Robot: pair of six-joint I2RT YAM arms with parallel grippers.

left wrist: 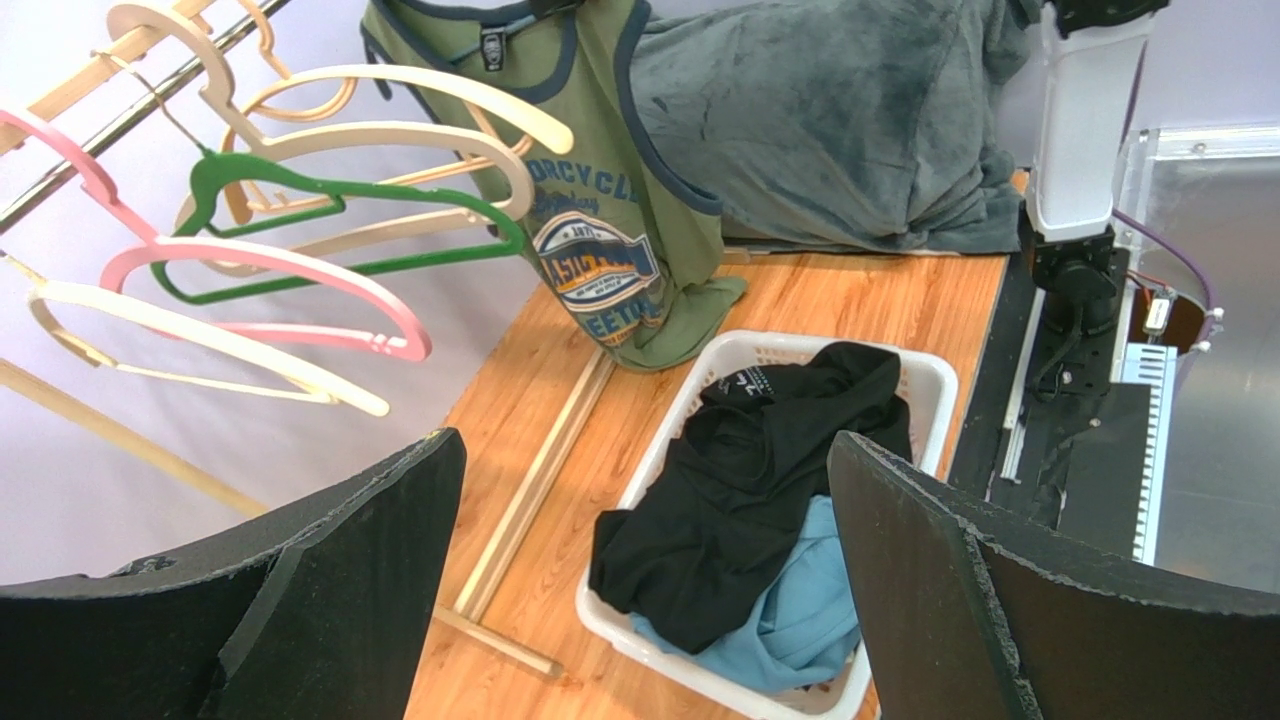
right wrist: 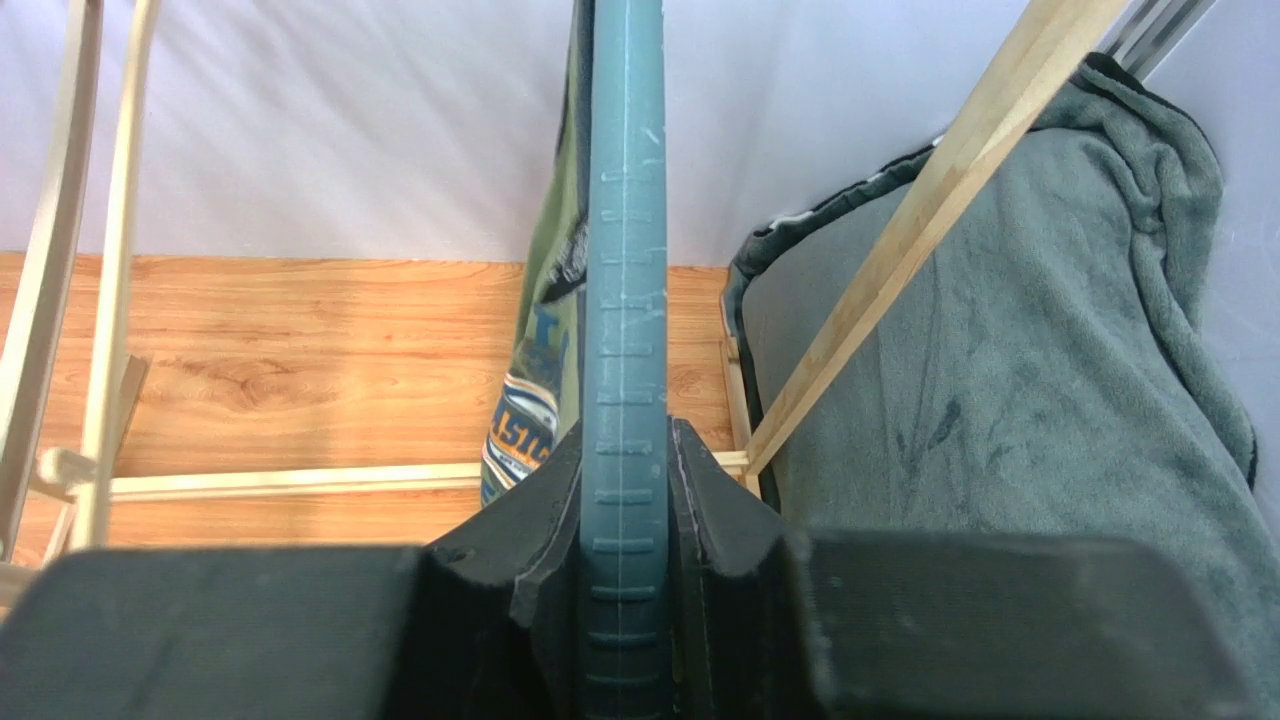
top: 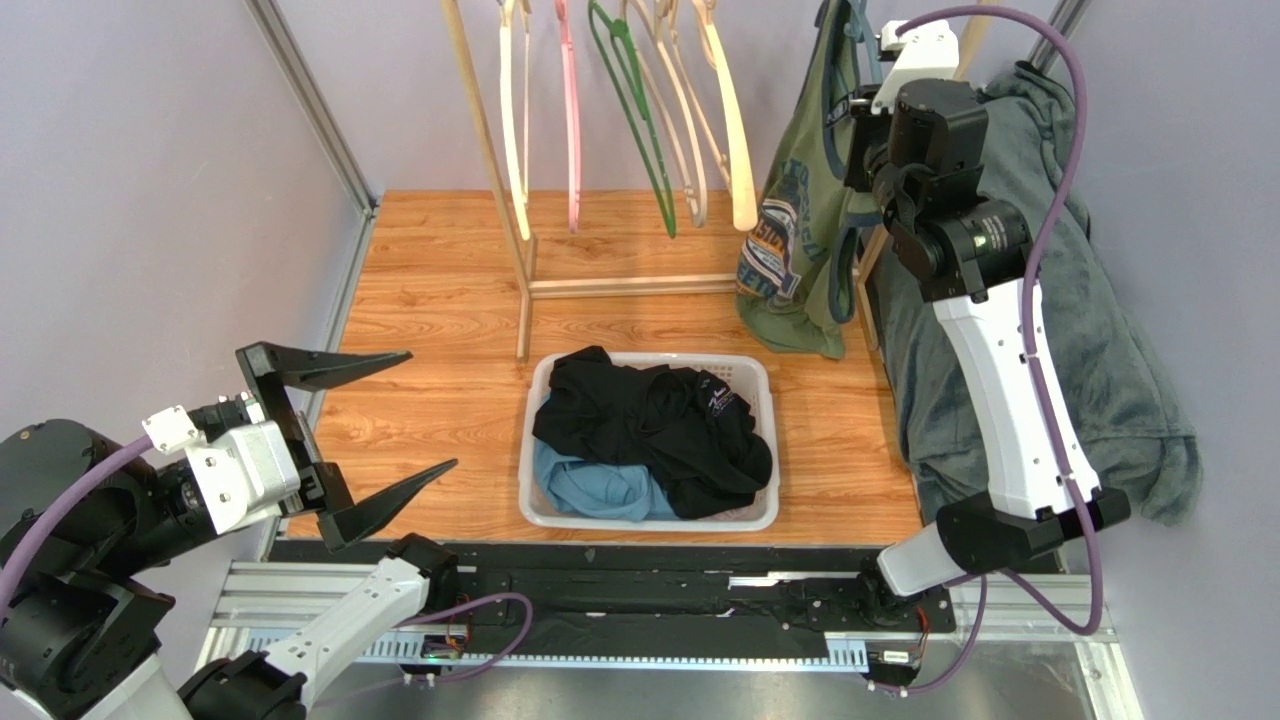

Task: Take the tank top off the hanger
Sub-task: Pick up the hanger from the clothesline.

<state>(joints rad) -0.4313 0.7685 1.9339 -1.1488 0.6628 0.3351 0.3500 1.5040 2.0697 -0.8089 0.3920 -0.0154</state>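
– At your far left, what is the left gripper [top: 428, 413] doing?
– Nothing yet. Its jaws stand wide apart and hold nothing. It hovers off the table's [top: 436, 285] left edge, well apart from the rack [top: 526, 285].
– And along the rack?
– Bare hangers [top: 631, 105] come first, in cream, pink and green. Nearer you, the white laundry basket [top: 774, 450] holds black and blue clothes. At the rack's right end, the olive tank top [top: 789, 225] with its printed front hangs on a teal hanger [right wrist: 625, 225]. Its hem drapes onto the wood.
– And the right gripper?
– Your right gripper [right wrist: 624, 495] is clamped on that hanger's arm, with a finger pressed to each side. Past it lies a grey-green blanket [top: 1112, 360].
– So how far along are you?
– Early, I'd say. You have the hanger secured, but the tank top is still fully on it. You have yet to work the straps off.
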